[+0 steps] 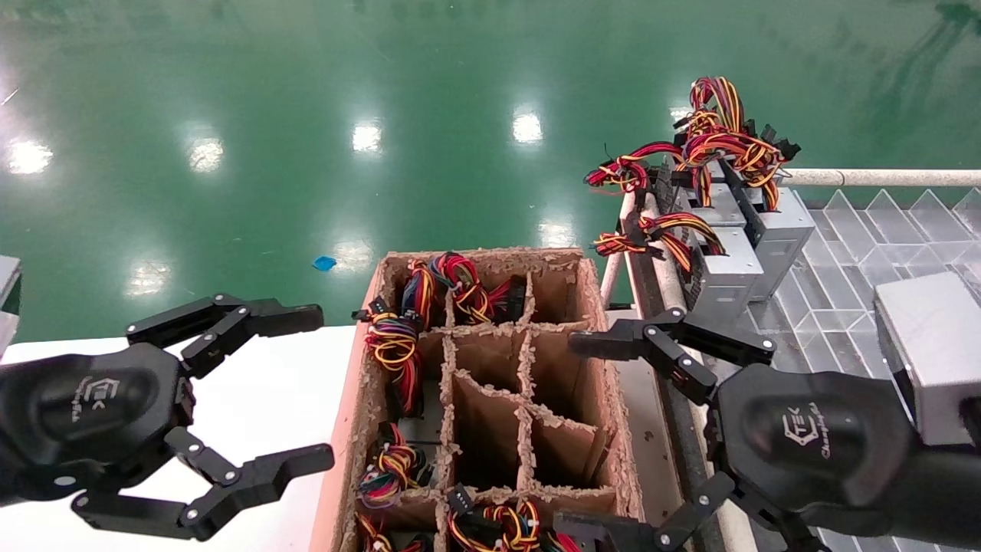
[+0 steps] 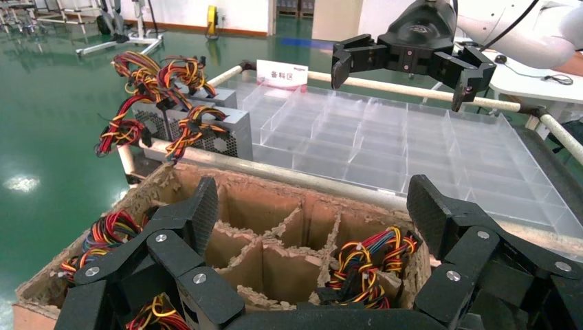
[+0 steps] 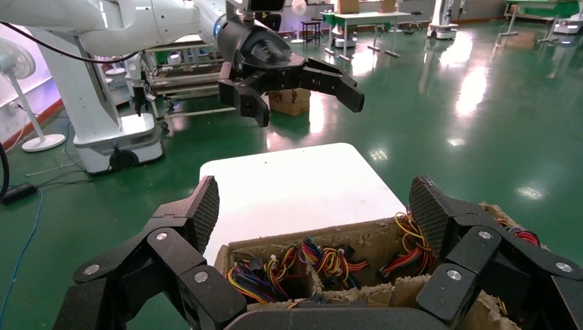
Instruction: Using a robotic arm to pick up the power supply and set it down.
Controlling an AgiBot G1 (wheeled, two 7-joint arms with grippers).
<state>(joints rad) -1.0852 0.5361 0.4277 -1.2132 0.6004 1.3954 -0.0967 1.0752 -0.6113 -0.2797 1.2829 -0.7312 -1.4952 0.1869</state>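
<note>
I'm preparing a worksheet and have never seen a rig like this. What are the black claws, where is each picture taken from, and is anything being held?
The claws are a two-armed robot's grippers. The head camera looks down at both: the left gripper over a white table, the right gripper beside a divided cardboard box holding wire bundles. The other two pictures come from cameras on each wrist. Grey power supplies with coloured wires stand on a clear tray to the right. Both grippers are open; nothing is held.
</note>
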